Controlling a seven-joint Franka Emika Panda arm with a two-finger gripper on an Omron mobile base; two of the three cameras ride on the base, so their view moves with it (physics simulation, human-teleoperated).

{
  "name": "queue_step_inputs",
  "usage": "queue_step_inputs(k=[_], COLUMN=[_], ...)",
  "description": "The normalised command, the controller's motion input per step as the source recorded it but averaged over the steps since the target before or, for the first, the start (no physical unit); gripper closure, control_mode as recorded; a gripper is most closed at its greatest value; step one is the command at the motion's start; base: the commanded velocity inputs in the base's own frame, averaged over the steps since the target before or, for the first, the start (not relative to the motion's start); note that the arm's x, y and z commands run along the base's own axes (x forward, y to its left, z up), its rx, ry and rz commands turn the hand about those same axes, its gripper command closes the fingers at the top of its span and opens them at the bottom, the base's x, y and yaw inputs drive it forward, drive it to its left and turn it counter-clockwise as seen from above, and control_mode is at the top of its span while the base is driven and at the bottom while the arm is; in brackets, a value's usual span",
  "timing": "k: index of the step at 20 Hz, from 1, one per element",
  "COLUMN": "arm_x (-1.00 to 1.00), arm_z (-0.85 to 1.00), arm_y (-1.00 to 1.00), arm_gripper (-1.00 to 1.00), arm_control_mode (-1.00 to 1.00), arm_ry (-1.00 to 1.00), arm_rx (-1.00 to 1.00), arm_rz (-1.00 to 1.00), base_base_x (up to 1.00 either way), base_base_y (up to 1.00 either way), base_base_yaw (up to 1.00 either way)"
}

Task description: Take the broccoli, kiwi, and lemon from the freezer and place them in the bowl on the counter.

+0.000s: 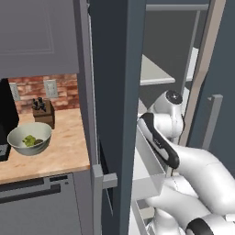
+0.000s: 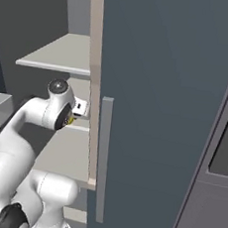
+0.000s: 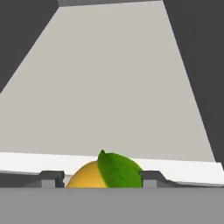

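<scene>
Reached into the freezer (image 1: 114,92), arm bent over the white inner shelves. In the hand view, gripper (image 3: 102,178) seen low at the frame's bottom, the two dark fingertips (image 3: 52,177) standing either side of the lemon (image 3: 87,176), yellow with a green leaf across its right half; appeared clamped on the fruit, though contact at the pads was cut off by the bottom of the picture. Behind the lemon, a white front lip and then a bare pale shelf (image 3: 113,78) running back to the dark rear wall. From the right base view, only a small speck of yellow at the wrist, close by the freezer's tan door edge, above the front of a shelf; fingers themselves too small to make out there. From the left base view, arm seen folded inside the open compartment, hand hidden behind it. Shown by that view alone: the counter (image 1: 64,156) to the left, with the bowl (image 1: 29,139) near its front left, something yellow-green, likely the broccoli (image 1: 30,140), inside, and a knife block (image 1: 44,111) by the back brick wall.
</scene>
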Motion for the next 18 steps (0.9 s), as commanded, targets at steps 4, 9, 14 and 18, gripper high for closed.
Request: queue_step_inputs(k=[4, 9, 14, 18], arm_x=[-0.72, -0.54, -0.53, -0.56], arm_z=[0.22, 0.76, 0.85, 0.87], arm_y=[-0.08, -0.02, -0.08, -0.18], arm_gripper=[1.0, 1.0, 1.0, 1.0], arm_control_mode=[-1.0, -1.0, -1.0, -1.0], arm_ry=[-0.03, 0.0, 0.03, 0.09], arm_rx=[0.0, 0.0, 0.0, 0.0], arm_rz=[0.0, 0.0, -0.01, -0.03], base_base_x=[0.0, 0.0, 0.0, 0.0], base_base_y=[0.0, 0.0, 0.0, 0.0], base_base_yaw=[0.0, 0.0, 0.0, 0.0])
